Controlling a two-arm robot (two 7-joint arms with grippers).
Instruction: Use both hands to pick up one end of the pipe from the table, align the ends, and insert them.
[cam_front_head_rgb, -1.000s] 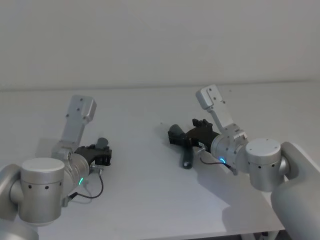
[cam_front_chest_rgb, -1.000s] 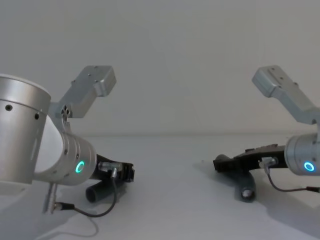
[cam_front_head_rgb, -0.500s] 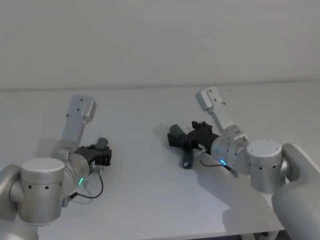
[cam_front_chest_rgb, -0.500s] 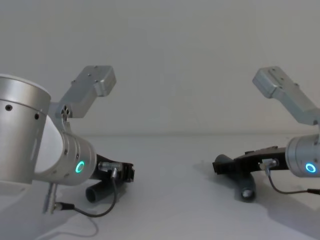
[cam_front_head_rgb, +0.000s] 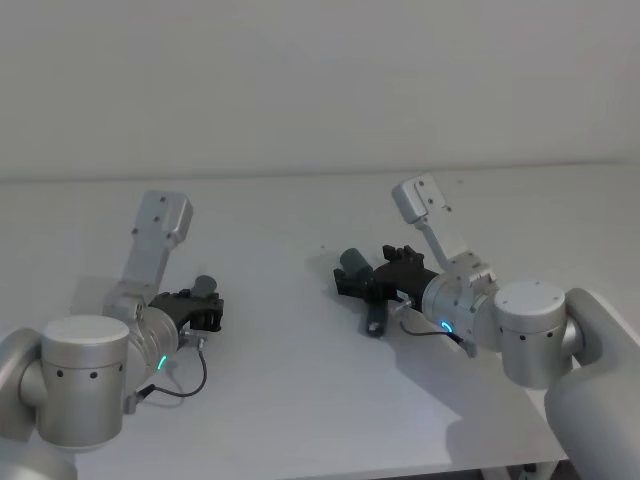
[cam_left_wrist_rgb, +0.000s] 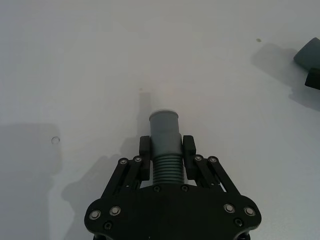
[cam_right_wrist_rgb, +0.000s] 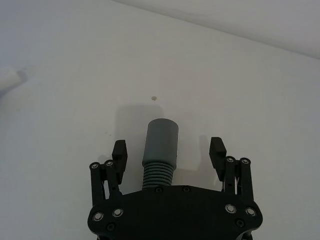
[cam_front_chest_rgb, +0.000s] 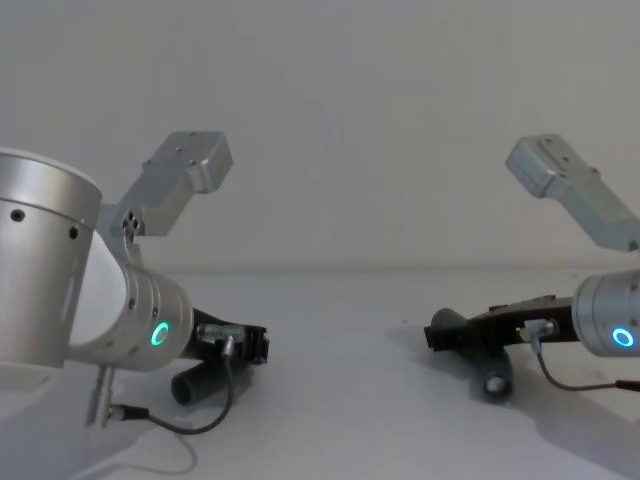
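I noted the left pipe piece (cam_front_head_rgb: 205, 287) on the surface (cam_front_head_rgb: 290, 400), at its left side, between the fingers of the left gripper (cam_front_head_rgb: 207, 312). The right pipe piece (cam_front_head_rgb: 353, 264) lay right of centre, inside the right gripper (cam_front_head_rgb: 362, 287), well apart from the first.

Soft, even, rather dim light lies over the table (cam_front_head_rgb: 290, 400), whose matte white surface reads dull and uniform. Shadows on the table are faint and soft-edged: a broad one spreads under the right arm (cam_front_head_rgb: 530, 340) toward the table's near edge, a weaker one lies beside the left arm (cam_front_head_rgb: 80, 390). In the left wrist view the left hose piece (cam_left_wrist_rgb: 165, 145) throws a soft shadow on the table just beyond its cuff; in the right wrist view the right hose piece (cam_right_wrist_rgb: 160, 150) does likewise. The ring lights (cam_front_chest_rgb: 160, 333) glow clearly, green on the left wrist and blue on the right, above the table
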